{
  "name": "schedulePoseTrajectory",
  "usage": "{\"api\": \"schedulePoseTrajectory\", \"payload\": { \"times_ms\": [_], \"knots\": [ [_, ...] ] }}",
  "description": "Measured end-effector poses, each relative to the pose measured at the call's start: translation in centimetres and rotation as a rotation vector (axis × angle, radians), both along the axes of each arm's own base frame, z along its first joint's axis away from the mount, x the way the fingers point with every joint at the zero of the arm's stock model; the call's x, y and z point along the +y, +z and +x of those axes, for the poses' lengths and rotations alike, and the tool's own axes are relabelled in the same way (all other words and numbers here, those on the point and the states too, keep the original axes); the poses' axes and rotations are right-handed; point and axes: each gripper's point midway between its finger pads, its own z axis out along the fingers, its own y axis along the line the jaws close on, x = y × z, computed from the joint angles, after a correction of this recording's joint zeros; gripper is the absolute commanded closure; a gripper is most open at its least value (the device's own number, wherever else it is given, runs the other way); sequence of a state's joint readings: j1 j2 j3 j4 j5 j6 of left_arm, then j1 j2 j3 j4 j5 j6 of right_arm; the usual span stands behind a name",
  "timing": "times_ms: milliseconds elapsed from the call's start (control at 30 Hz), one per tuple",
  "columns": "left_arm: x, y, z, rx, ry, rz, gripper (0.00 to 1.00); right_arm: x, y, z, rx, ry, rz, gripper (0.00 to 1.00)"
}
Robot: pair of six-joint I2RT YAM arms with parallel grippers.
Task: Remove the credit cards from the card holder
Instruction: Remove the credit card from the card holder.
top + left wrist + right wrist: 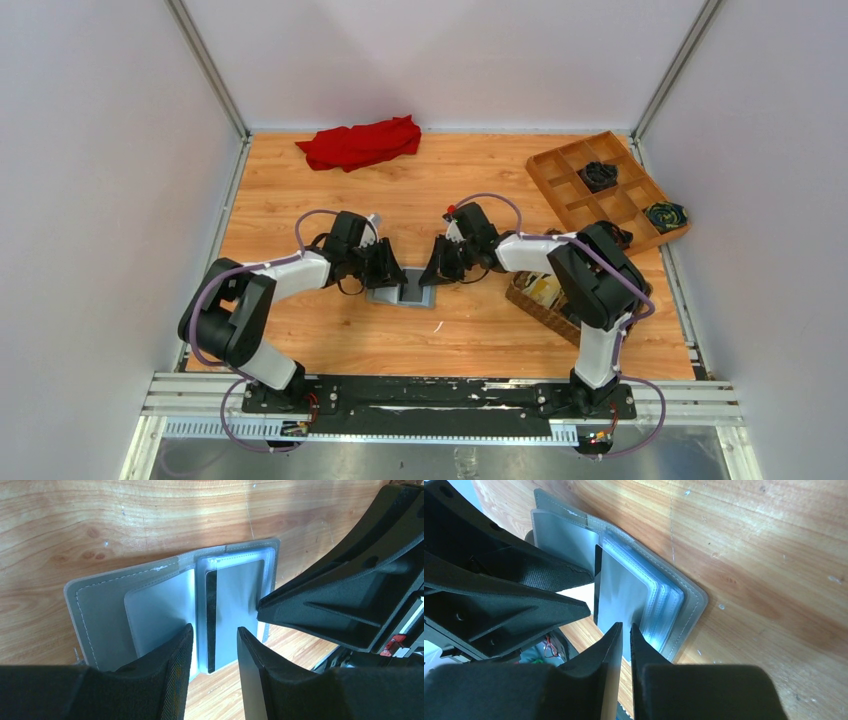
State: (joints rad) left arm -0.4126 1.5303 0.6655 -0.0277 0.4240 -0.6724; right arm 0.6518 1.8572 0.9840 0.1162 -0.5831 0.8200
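Note:
The grey card holder (402,294) lies open on the wooden table between my two grippers. In the left wrist view its left half (100,610) holds a pale card (155,610), and its right half has clear sleeves over a pale card with a dark stripe (235,605). My left gripper (215,630) is open, its tips on either side of the striped card's near edge. My right gripper (626,626) is nearly shut with a thin gap, its tips at the near edge of the sleeved card (619,592). I see nothing held between them. No tan-gold card shows.
A red cloth (360,142) lies at the back. A wooden divided tray (575,185) with dark items stands at the back right. A brown woven basket (535,305) sits by the right arm's base. Both grippers (392,272) (438,270) are close together over the wallet.

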Motion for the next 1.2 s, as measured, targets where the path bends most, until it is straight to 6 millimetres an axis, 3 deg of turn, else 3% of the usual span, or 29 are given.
{"api": "schedulePoseTrajectory", "payload": {
  "times_ms": [1200],
  "knots": [
    [0.24, -0.57, -0.22, 0.014, 0.004, 0.004, 0.6, 0.09, -0.17, -0.06, -0.001, -0.01, 0.017, 0.84]
  ]
}}
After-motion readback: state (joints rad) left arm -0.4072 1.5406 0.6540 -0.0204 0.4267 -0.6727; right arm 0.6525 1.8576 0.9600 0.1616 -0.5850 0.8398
